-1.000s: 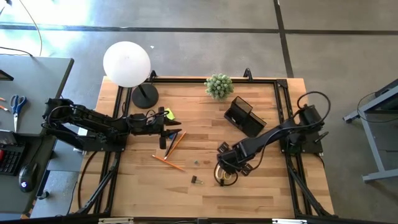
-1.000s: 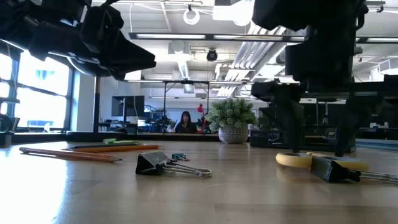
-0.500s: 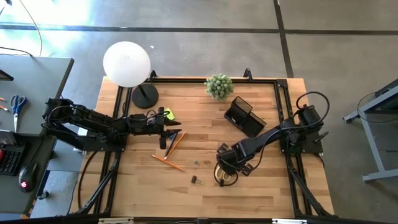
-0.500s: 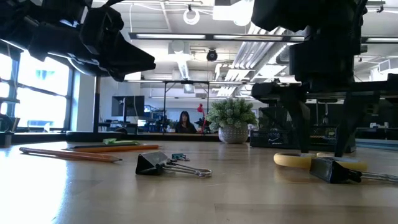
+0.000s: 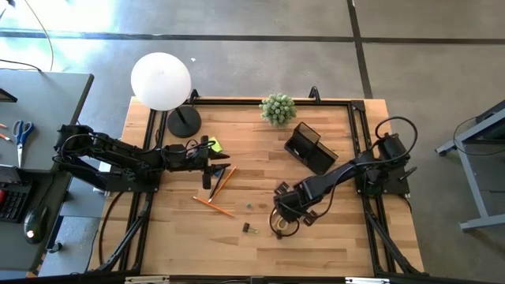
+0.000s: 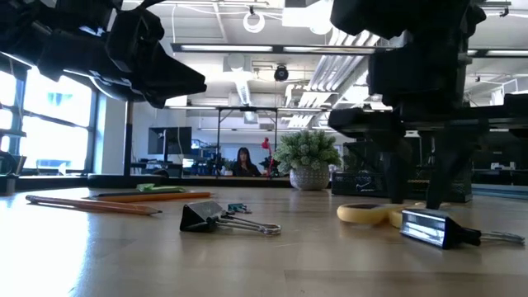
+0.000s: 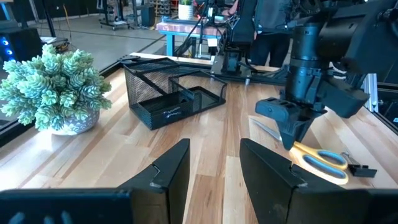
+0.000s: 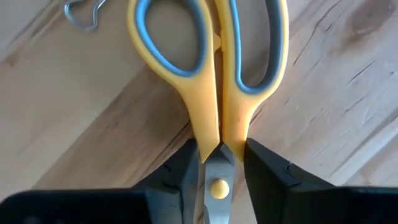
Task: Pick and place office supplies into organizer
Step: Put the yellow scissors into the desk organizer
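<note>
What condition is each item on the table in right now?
yellow-handled scissors: blades closed, flat on the table.
right end effector: fingers against both sides of the scissors' neck.
left end effector: open, empty, above the table.
organizer: upright, looks empty.
binder clip: lying loose.
orange pencil: lying loose.

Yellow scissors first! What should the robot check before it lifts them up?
1. Right gripper sits over the scissors at the pivot: ok.
2. Fingers touch both sides of the neck: ok.
3. Grip firm enough to lift: cannot tell.
4. Binder clip lies close by, may snag: cannot tell.
5. Organizer stands unblocked: ok.
6. Left gripper waits far off, over the pens: ok.
</note>
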